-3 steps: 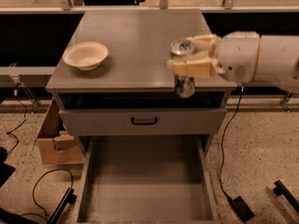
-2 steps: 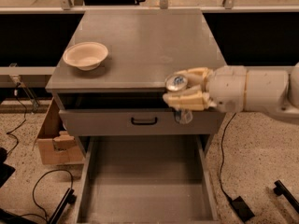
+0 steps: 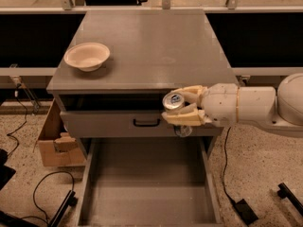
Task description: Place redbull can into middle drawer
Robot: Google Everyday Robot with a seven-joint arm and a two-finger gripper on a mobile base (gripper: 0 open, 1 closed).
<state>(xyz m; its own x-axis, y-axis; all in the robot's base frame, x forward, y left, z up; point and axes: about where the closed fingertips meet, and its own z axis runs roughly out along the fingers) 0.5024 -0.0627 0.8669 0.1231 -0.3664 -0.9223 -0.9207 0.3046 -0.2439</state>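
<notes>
One view looks down on a grey cabinet, and the closed drawer front with its small black handle serves as the landmark. The end effector reaches in from the right of that drawer front on a thick white arm. It hangs in front of the drawer front's right part, just right of the handle. Its cream fingers are closed to a narrow gap on the redbull can, one finger above the can and one below. The can sits between them at the end effector's left tip. Its shiny silver top faces up toward the camera, and its lower end shows beneath the lower finger. The can is held off every surface, about level with the counter top.

Below the drawer front, the middle drawer is pulled out, showing a flat bare floor and low side walls. The can hangs over its back right part.

Above the drawer front, the counter carries a cream-white bowl toward its left side, well apart from the can. Left of the drawer front, a cardboard box sits on the speckled floor beside the cabinet.
</notes>
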